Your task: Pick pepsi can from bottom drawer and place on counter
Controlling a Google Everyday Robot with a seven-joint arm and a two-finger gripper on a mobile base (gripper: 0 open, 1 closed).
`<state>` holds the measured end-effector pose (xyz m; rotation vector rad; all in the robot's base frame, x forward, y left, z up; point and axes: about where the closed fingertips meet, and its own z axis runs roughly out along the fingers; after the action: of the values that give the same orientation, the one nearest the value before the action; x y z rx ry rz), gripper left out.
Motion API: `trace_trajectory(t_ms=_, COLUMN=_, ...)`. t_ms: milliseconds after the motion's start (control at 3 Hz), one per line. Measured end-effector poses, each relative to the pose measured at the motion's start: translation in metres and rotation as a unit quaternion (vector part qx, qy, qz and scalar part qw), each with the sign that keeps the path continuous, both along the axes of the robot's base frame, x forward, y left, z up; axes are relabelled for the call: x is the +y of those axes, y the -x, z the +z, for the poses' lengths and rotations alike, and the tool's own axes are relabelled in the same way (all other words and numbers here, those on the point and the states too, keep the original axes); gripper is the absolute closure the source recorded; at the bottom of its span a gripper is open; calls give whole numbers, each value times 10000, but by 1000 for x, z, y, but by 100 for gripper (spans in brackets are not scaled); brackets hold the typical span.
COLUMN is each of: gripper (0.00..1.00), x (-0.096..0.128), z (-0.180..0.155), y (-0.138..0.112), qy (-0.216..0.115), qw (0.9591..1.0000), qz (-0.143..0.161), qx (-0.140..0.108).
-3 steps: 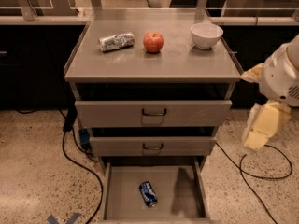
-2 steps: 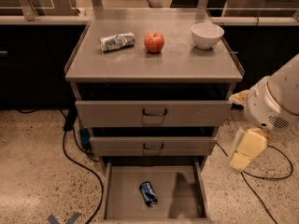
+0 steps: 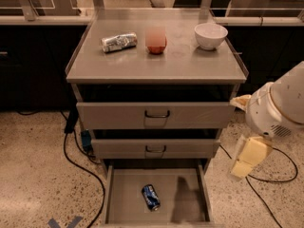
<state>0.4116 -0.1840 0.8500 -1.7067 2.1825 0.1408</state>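
The pepsi can (image 3: 151, 197), dark blue with white lettering, lies on its side on the floor of the bottom drawer (image 3: 126, 194), which is pulled wide open at the foot of the cabinet. The grey counter (image 3: 180, 63) tops the cabinet. My gripper (image 3: 249, 156), a pale cream piece below the white rounded arm (image 3: 278, 106), hangs to the right of the cabinet, about level with the middle drawer. It is above and to the right of the can and apart from it, touching nothing.
On the counter lie a silver patterned can (image 3: 118, 42), a red apple (image 3: 156, 40) and a white bowl (image 3: 210, 35). Two upper drawers (image 3: 156, 114) with black loop handles stick out slightly. Black cables (image 3: 80, 167) run over the speckled floor on both sides.
The arm and gripper have dropped lower and swung left, closer to the cabinet's right side. The pepsi can and the things on the counter have not moved.
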Motion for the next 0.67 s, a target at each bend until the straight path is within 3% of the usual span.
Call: trace_trajectory(t_ms=667, gripper=0, x=29, z=-90, y=1, qy=-268, qw=9989, qz=351, qx=139)
